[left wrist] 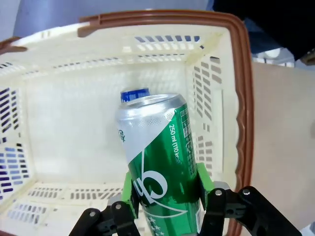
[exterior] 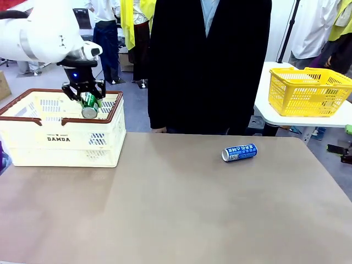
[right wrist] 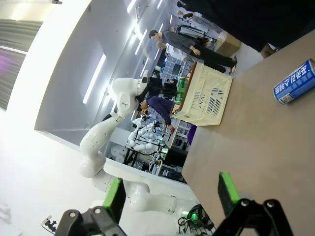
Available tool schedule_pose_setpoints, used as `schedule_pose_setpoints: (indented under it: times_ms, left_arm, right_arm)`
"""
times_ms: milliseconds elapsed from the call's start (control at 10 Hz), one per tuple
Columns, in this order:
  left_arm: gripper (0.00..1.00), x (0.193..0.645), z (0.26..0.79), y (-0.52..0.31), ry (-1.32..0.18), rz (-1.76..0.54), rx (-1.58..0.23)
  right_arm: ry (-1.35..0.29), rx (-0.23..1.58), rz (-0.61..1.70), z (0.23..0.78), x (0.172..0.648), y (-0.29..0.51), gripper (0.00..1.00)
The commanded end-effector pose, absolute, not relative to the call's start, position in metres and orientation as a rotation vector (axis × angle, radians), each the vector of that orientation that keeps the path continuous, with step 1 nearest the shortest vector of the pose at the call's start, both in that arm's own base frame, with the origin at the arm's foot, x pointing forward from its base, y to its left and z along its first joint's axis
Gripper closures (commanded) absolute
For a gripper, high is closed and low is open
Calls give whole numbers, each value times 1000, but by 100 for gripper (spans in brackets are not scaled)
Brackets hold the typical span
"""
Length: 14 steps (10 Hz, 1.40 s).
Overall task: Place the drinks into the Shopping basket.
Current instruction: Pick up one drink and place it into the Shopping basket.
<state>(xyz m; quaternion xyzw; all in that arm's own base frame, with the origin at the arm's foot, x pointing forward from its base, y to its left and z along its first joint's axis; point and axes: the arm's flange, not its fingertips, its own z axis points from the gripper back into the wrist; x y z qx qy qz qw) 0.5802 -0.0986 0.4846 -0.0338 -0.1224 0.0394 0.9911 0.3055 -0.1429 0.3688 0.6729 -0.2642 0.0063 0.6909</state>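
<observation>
Your left gripper (left wrist: 166, 194) grasps the slim green aluminium can (left wrist: 157, 157) over the cream slotted plastic basket (exterior: 60, 140) | your right gripper (right wrist: 170, 194): fingers spread, empty | blue aluminium can (exterior: 240, 152) lies on the tan table (exterior: 165, 209)

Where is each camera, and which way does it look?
Front: between the arms, looking across the table at the person; left end effector shows.
Left wrist: on the left arm, looking down into the Shopping basket; its end effector grips the green can.
Right wrist: on the right arm, rolled sideways, looking along the table; open right end effector shows.
Shared: front and right wrist show the blue can.
</observation>
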Motion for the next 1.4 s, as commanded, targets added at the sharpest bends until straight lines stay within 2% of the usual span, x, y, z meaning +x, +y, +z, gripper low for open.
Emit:
schedule_pose_setpoints:
  times_ms: [0,500,600,700,800,1300]
  left_arm:
    - [100,585,480,-101,-205,120,-84]
    - [100,600,432,-100,-184,86,-62]
    - [86,602,430,-102,-174,83,-70]
    - [38,602,431,-103,-181,82,-76]
    - [0,601,431,-103,-183,85,-71]
    - [0,598,447,-101,-223,81,-65]
  right_arm:
    - [-577,1512,8,374,303,-143,0]
    - [-577,1512,8,374,303,-143,0]
    - [-577,1512,8,374,303,-143,0]
    - [-577,1512,8,374,303,-143,0]
    - [-577,1512,8,374,303,-143,0]
    - [-577,1512,8,374,303,-143,0]
